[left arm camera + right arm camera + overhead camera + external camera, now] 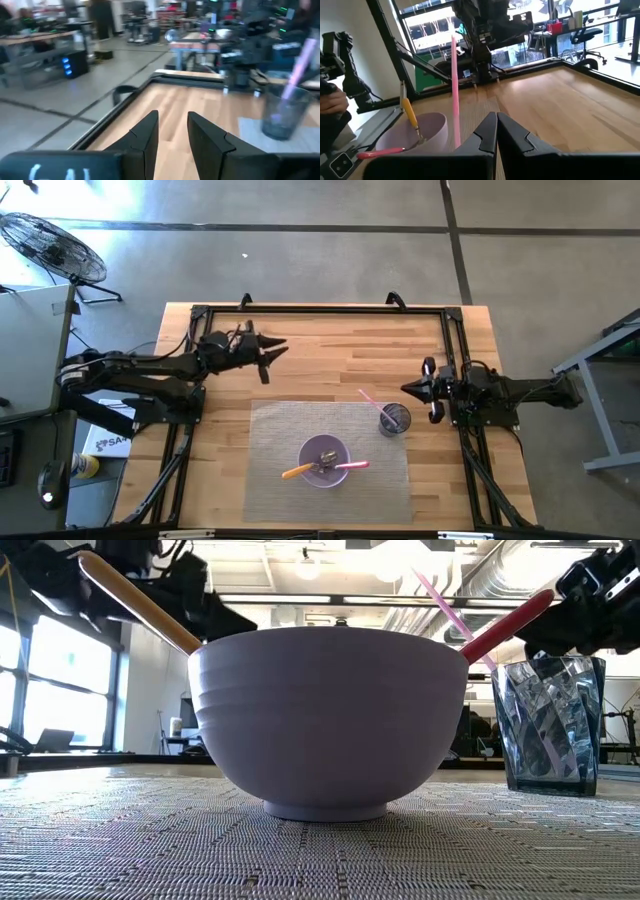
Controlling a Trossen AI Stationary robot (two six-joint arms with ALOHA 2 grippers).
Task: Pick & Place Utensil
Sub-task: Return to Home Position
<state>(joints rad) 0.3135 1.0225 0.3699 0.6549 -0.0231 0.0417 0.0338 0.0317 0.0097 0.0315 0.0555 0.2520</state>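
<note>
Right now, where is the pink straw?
In the high view, the pink straw stands in the blue cup on the gray mat, upper right of the purple bowl.

A purple bowl [306,451] sits upright on the near half of the gray mat [270,430], with a yellow-handled spoon [296,472] leaning over its left rim and a pink-handled utensil [354,466] over its right. Just beyond it to the right, the translucent blue cup [402,423] stands upright on the mat, a pink straw [368,398] slanting out of it.

Woven gray mat [275,430] on smooth wooden table [340,350]
</note>
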